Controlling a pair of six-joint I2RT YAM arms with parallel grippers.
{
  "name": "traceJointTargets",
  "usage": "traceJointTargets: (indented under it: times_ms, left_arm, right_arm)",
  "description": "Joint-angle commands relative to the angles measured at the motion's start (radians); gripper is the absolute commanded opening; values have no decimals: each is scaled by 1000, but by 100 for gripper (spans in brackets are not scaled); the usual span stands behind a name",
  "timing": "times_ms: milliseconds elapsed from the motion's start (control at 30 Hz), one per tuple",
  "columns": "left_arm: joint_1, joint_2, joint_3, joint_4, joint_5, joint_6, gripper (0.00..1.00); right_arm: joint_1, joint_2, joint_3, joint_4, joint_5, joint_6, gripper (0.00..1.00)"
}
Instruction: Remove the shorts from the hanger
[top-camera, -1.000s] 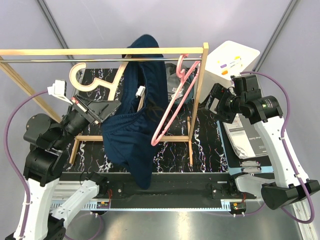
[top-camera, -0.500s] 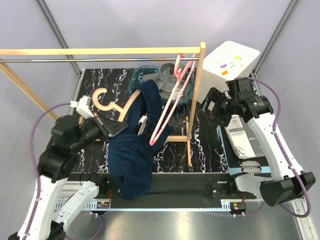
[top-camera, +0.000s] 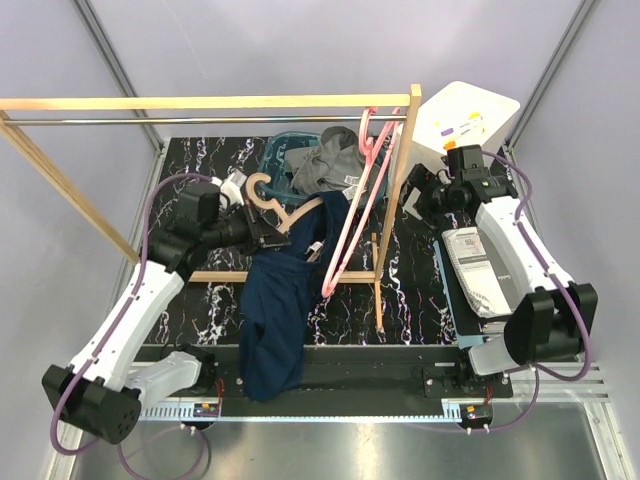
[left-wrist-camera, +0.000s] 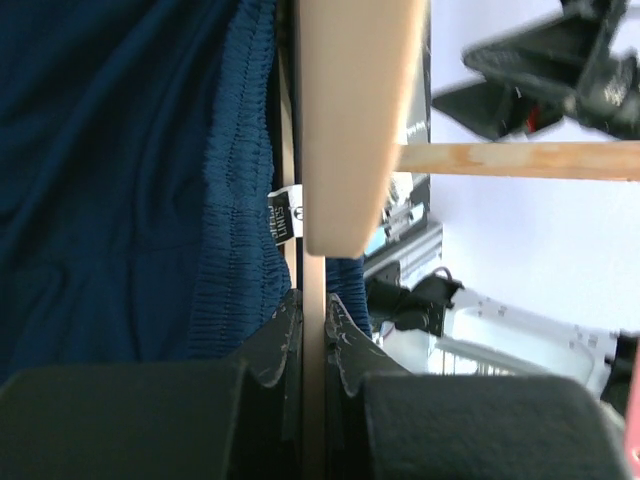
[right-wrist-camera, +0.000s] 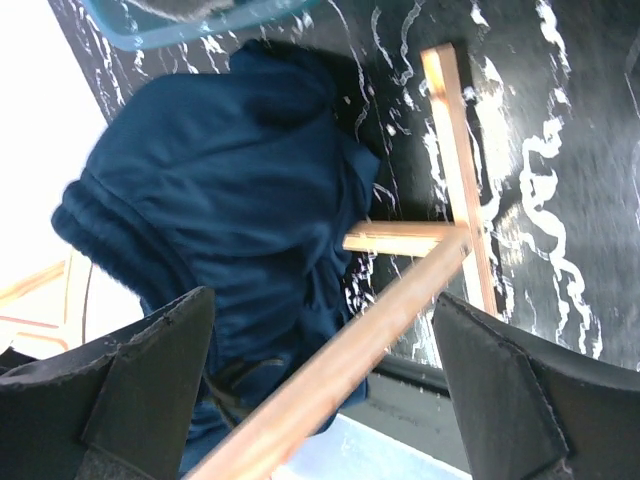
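Left gripper (top-camera: 262, 232) clenched on the wooden hanger (top-camera: 296, 210); navy shorts (top-camera: 272, 320) hang from its right end, lengthwise toward the near table (top-camera: 200, 300) edge, left of the released right gripper (top-camera: 422, 195)

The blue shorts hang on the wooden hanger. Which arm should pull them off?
Probably the right. The left gripper is shut on the wooden hanger. The right gripper is open and empty, facing the blue shorts.
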Motion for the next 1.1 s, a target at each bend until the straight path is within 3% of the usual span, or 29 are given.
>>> traceJointTargets:
  times_ms: [0, 333, 633, 967, 1067]
  left_arm:
    - [-14, 80, 108, 150, 171, 59, 0]
    - [-78, 299, 241, 171, 231, 110, 0]
    - [-116, 421, 344, 158, 160, 64, 0]
    - [-141, 533, 496, 147, 175, 50, 0]
    - [-168, 541, 497, 145, 177, 47, 0]
  right_arm:
    - [-4, 79, 108, 127, -82, -75, 98]
    - [-4, 260, 226, 271, -236, -152, 99]
    - [-5, 253, 176, 297, -316, -249, 97]
    - [-4, 261, 186, 242, -246, -362, 87]
    - [-4, 267, 200, 231, -198, -324, 73]
